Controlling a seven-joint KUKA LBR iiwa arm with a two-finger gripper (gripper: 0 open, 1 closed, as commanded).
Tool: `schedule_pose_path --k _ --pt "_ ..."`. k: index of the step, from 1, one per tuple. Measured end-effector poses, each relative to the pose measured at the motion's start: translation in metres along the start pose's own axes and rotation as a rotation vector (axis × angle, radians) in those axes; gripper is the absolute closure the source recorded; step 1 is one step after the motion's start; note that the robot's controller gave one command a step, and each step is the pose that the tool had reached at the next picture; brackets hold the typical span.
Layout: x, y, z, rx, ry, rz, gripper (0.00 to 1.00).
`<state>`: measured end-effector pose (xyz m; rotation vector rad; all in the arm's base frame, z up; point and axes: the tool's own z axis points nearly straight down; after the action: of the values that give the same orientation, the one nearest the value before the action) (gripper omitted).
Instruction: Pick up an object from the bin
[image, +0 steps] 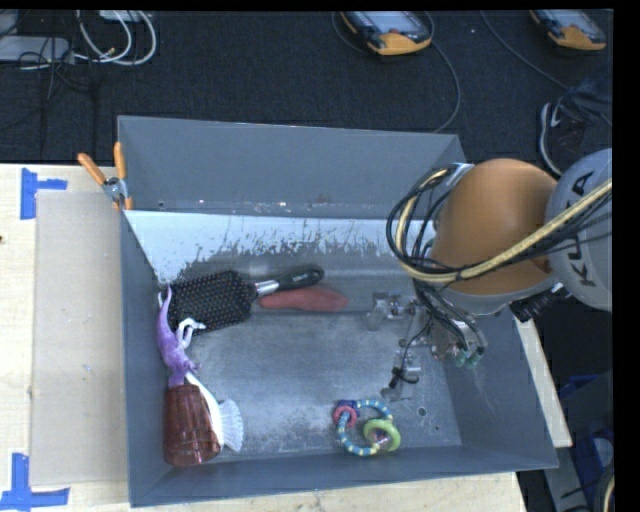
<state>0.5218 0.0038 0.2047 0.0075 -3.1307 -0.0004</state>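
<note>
Gripper (401, 382) of the arm, reaching in from the right beneath its orange wrist cover (490, 225) and looped cables, poised low over bare floor in the right half of the grey metal bin (300, 180). Whether the gripper is spread or closed cannot be told from this angle; nothing is seen held in it.

Nearest thing: a small cluster of linked plastic rings in pink, blue, green and yellow (366, 428), lying near the front wall, just beside the gripper's tip. Well apart, toward the back wall: a black oval hairbrush with a black handle, a separate red object beside it. Along the left wall: a purple, dinosaur-like toy (172, 345), touching a reddish-brown ribbed plastic cup with a separate white fan-ended object beside it in the front left corner.

Step in hand, as judged: positioning before a grasp; the pick is not yet done. The rings are the likeliest target, by nearness alone. To do the step well, the gripper should be centred over one ring's rim rather than its open middle, spread enough to straddle that rim, lowered close to the floor without scraping, and closed only once aligned. Linked rings may trail, so a straight lift clear of the front wall is advisable.
</note>
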Motion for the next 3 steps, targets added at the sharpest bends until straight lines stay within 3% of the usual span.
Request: schedule_pose_path --k 1,2,3 --pt "-0.002 0.000 -0.004 0.000 -0.009 0.000 0.00" --pt "0.016 -0.004 0.044 0.000 -0.007 -0.116 0.00" --pt "0.039 -0.009 0.055 0.001 -0.004 -0.527 0.00"
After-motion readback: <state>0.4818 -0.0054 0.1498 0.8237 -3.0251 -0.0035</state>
